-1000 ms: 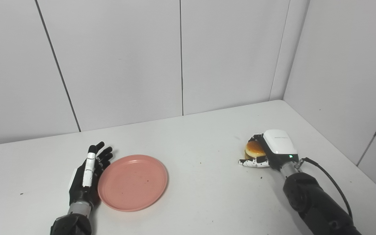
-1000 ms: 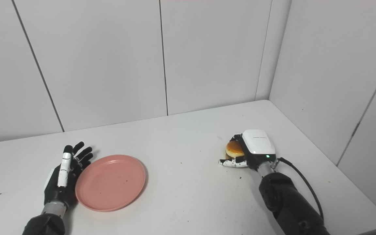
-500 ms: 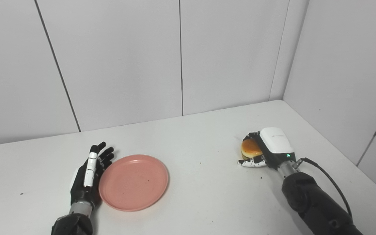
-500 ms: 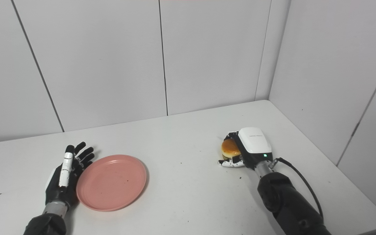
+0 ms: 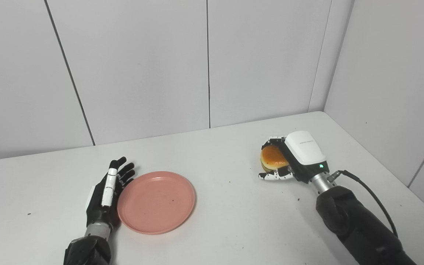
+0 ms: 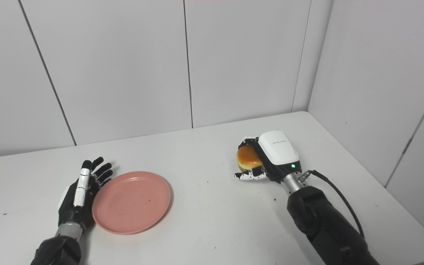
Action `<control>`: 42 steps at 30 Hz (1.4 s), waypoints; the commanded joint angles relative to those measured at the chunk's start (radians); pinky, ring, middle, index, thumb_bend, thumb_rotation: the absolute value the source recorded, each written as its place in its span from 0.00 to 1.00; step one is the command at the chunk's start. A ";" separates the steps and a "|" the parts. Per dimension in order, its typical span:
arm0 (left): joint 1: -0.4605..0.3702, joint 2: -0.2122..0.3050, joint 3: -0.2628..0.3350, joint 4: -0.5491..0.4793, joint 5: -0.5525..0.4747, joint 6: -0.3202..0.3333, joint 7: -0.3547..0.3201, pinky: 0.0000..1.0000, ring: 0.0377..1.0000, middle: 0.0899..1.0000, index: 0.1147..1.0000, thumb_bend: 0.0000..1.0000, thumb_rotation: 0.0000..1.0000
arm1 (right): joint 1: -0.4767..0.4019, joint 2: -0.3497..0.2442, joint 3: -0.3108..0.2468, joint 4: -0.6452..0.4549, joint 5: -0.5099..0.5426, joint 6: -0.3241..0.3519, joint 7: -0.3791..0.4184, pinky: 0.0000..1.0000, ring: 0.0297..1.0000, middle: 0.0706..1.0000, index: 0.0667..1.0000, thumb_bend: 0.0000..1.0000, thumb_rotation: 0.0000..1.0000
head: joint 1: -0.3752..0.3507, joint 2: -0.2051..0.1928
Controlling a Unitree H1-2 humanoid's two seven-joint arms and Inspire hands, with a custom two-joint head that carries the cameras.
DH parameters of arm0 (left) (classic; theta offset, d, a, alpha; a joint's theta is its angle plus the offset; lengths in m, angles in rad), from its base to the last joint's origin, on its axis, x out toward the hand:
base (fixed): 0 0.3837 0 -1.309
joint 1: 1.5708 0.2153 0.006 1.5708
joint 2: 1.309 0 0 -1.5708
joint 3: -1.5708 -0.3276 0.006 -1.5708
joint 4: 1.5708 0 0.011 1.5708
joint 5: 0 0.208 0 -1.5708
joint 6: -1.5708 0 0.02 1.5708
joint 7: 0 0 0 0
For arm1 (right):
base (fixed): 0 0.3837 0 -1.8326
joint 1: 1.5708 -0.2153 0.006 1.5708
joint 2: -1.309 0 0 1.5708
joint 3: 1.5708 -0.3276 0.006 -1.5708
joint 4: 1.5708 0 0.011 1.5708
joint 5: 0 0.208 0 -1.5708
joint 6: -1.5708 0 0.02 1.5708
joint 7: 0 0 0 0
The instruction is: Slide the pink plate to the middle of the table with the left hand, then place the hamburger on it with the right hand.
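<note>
Now, near to far:
Left hand [image 5: 106, 195]: flat and open, holds nothing, its side is against the plate's edge.
Pink plate [image 5: 156, 201]: on the surface [image 5: 226, 217], just beside the left hand, about in the middle already.
Right hand [image 5: 292, 159]: fingers wrapped round the hamburger [image 5: 271, 157], lifted a bit.
Risk: the bun may slip out if the hold is loose, or miss the plate, which is well apart.

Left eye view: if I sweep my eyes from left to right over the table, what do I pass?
left hand → pink plate → hamburger → right hand, closed around the hamburger.
</note>
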 commanded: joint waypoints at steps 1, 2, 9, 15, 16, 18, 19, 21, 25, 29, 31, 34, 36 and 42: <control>-0.005 -0.016 -0.011 -0.007 0.012 0.011 0.010 0.89 0.84 0.79 0.80 0.77 0.80 | -0.049 0.000 -0.019 -0.068 0.022 -0.043 0.007 0.19 0.22 0.28 0.44 0.50 0.16 | 0.008 0.002; -0.005 -0.019 -0.015 -0.006 0.014 0.008 0.012 0.89 0.84 0.79 0.81 0.77 0.80 | -0.050 0.003 -0.021 -0.080 0.029 -0.050 0.012 0.19 0.22 0.28 0.44 0.50 0.15 | 0.018 0.001; -0.002 -0.044 -0.033 -0.002 0.041 0.000 0.039 0.88 0.83 0.80 0.81 0.75 0.83 | -0.066 0.044 -0.025 -0.177 0.054 -0.048 0.073 0.21 0.25 0.31 0.44 0.50 0.16 | 0.086 0.000; -0.001 -0.068 -0.036 0.008 0.049 -0.010 0.052 0.88 0.84 0.80 0.82 0.75 0.82 | -0.083 0.110 -0.022 -0.236 0.072 -0.032 0.133 0.22 0.26 0.32 0.44 0.50 0.15 | 0.142 -0.004; -0.002 -0.072 -0.034 0.009 0.048 -0.010 0.055 0.88 0.84 0.80 0.82 0.75 0.82 | -0.087 0.128 -0.017 -0.240 0.073 -0.034 0.139 0.21 0.25 0.32 0.44 0.50 0.15 | 0.151 -0.005; -0.004 -0.078 -0.033 0.014 0.048 -0.013 0.059 0.88 0.84 0.80 0.82 0.76 0.81 | -0.095 0.159 -0.011 -0.242 0.073 -0.042 0.145 0.21 0.25 0.33 0.44 0.50 0.15 | 0.168 -0.010; -0.005 -0.080 -0.033 0.017 0.051 -0.016 0.062 0.87 0.84 0.80 0.82 0.76 0.82 | -0.100 0.178 -0.007 -0.237 0.069 -0.043 0.146 0.21 0.25 0.33 0.44 0.50 0.15 | 0.173 -0.010; -0.007 -0.083 -0.036 0.023 0.058 -0.022 0.069 0.85 0.83 0.79 0.82 0.76 0.82 | -0.109 0.205 0.000 -0.223 0.064 -0.050 0.144 0.20 0.25 0.32 0.44 0.50 0.15 | 0.185 -0.012; -0.006 -0.087 -0.035 0.033 0.062 -0.034 0.073 0.84 0.83 0.80 0.82 0.75 0.82 | -0.138 0.251 0.023 -0.145 0.058 -0.100 0.120 0.22 0.26 0.33 0.44 0.50 0.15 | 0.200 -0.016; 0.000 -0.090 -0.033 0.028 0.064 -0.030 0.075 0.87 0.83 0.79 0.82 0.75 0.82 | -0.167 0.289 0.038 -0.055 0.070 -0.144 0.105 0.21 0.25 0.32 0.44 0.50 0.15 | 0.216 -0.017; 0.004 -0.090 -0.032 0.023 0.063 -0.029 0.076 0.88 0.84 0.79 0.82 0.75 0.82 | -0.174 0.306 0.041 -0.031 0.072 -0.142 0.110 0.20 0.24 0.32 0.44 0.50 0.15 | 0.220 -0.017; 0.008 -0.087 -0.031 0.020 0.062 -0.033 0.076 0.90 0.84 0.79 0.82 0.75 0.82 | -0.178 0.332 0.043 -0.011 0.080 -0.122 0.125 0.22 0.26 0.34 0.44 0.50 0.16 | 0.221 -0.017; 0.009 -0.085 -0.031 0.021 0.063 -0.037 0.075 0.90 0.83 0.78 0.82 0.76 0.82 | -0.179 0.347 0.046 0.003 0.075 -0.119 0.120 0.22 0.27 0.35 0.45 0.50 0.16 | 0.223 -0.016; 0.006 -0.088 -0.036 0.034 0.073 -0.050 0.079 0.86 0.82 0.78 0.81 0.77 0.82 | -0.182 0.380 0.059 0.050 0.049 -0.126 0.092 0.20 0.24 0.31 0.44 0.50 0.16 | 0.244 -0.013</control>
